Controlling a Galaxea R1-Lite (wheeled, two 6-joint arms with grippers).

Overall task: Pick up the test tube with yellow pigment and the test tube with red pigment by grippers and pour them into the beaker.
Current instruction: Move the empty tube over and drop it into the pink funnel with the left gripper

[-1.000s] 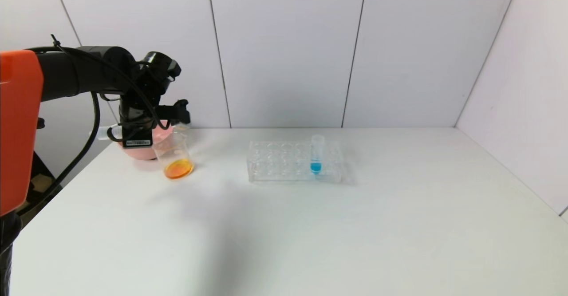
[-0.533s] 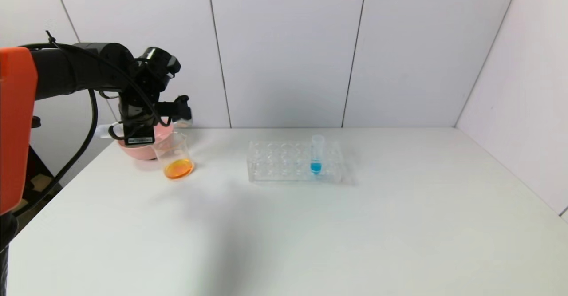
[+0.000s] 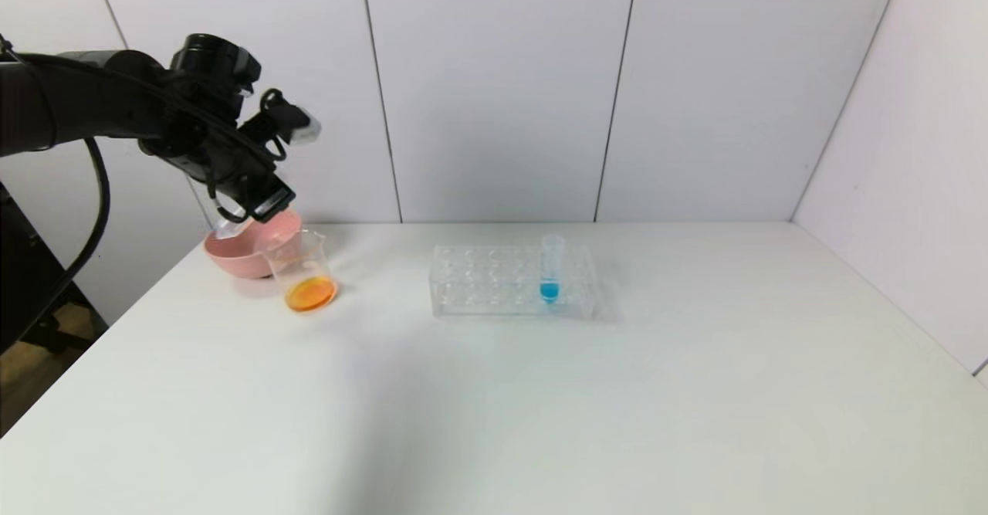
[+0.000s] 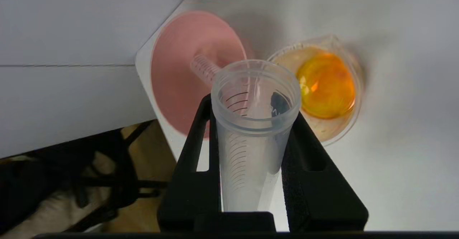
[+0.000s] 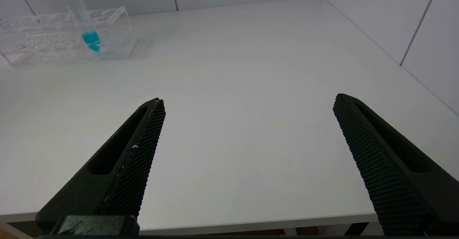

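Observation:
My left gripper (image 3: pixel 262 183) hangs in the air above the pink bowl (image 3: pixel 239 256) and the beaker (image 3: pixel 302 272), shut on a clear graduated test tube (image 3: pixel 305 130). The tube is tilted with its mouth up. In the left wrist view the tube (image 4: pixel 251 153) sits between the jaws of the gripper (image 4: pixel 251 110) and looks empty, so I cannot tell whether it is the yellow or the red one. The beaker (image 4: pixel 326 85) holds orange liquid. My right gripper (image 5: pixel 248 101) is open and empty over the table's front edge.
A second empty tube (image 4: pixel 204 67) lies in the pink bowl (image 4: pixel 175 70) at the table's back left corner. A clear tube rack (image 3: pixel 494 283) stands mid-table with a blue-liquid tube (image 3: pixel 549 268) in it. Both also show in the right wrist view, rack (image 5: pixel 53 38) and tube (image 5: pixel 84 20).
My left gripper has risen and swung round, carrying the tube up from the beaker's rim, where it already held it level. The beaker, bowl and rack have not moved.

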